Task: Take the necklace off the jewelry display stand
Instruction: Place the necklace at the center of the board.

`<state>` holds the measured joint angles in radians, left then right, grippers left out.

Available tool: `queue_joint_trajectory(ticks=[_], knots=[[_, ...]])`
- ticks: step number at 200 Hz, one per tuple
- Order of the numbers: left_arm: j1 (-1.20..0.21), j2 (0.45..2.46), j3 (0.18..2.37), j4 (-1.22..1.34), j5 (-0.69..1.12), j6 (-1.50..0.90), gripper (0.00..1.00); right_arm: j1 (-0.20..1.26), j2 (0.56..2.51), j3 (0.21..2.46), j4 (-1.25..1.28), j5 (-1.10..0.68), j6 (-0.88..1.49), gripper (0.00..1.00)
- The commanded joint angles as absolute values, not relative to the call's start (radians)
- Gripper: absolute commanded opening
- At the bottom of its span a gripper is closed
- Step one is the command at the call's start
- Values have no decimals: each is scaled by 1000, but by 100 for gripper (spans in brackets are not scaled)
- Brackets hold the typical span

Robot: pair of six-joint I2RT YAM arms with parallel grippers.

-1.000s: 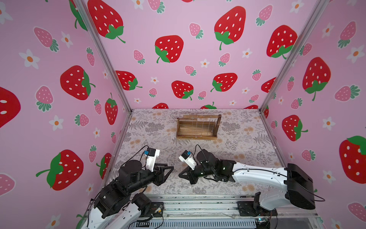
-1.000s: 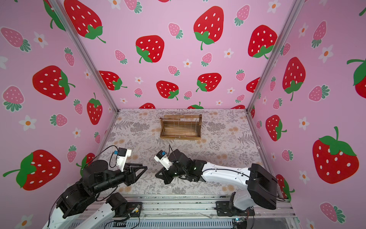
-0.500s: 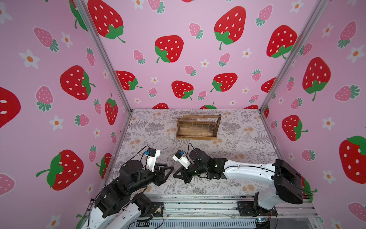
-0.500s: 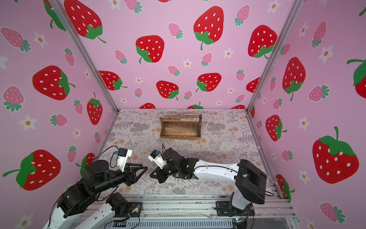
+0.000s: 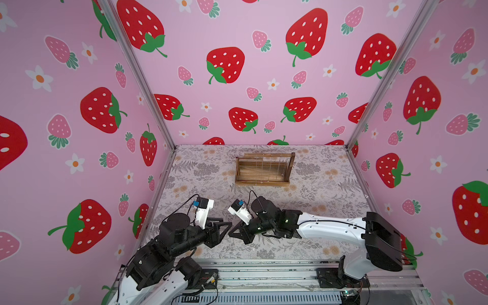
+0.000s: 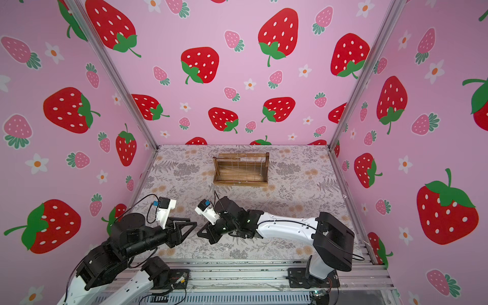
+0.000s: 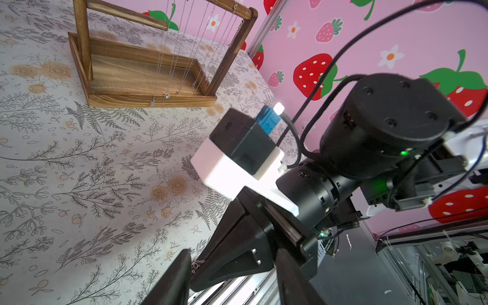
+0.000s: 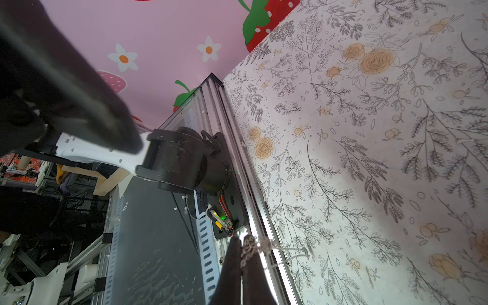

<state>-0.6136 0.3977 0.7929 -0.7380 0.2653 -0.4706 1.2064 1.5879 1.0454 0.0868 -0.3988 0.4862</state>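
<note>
The right gripper [image 8: 241, 240] is clamped on a bunched silver necklace [image 8: 264, 244] near the table's [image 5: 317, 211] front edge, well apart from the jewelry display stand [image 5: 261, 182] at the back. The left gripper [image 5: 225, 223] faces it, jaws apart and empty. The removal looks done; only the release seems left.

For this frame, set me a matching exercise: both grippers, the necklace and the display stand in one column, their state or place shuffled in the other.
Column one:
1. left gripper
2. right gripper
3. necklace
4. jewelry display stand

Column two:
a. bunched silver chain, pinched at fingertips
b. wooden, far from both arms, other necklaces hanging from its bar
c. jaws apart, pointing at the other gripper
d. jaws shut on a chain

Pairs: 1-c, 2-d, 3-a, 4-b.
</note>
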Motion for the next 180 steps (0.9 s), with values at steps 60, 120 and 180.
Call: queue_joint_trajectory(ticks=[60,120,180], knots=[[-617,401,796,-730,278,-451,53,1205,1690,1123,-3,-242,476,0],[-617,401,792,-724,290,-451,53,1157,1776,1171,-13,-168,515,0],[-617,411,790,-718,307,-448,54,1087,1879,1252,-42,-146,532,0]])
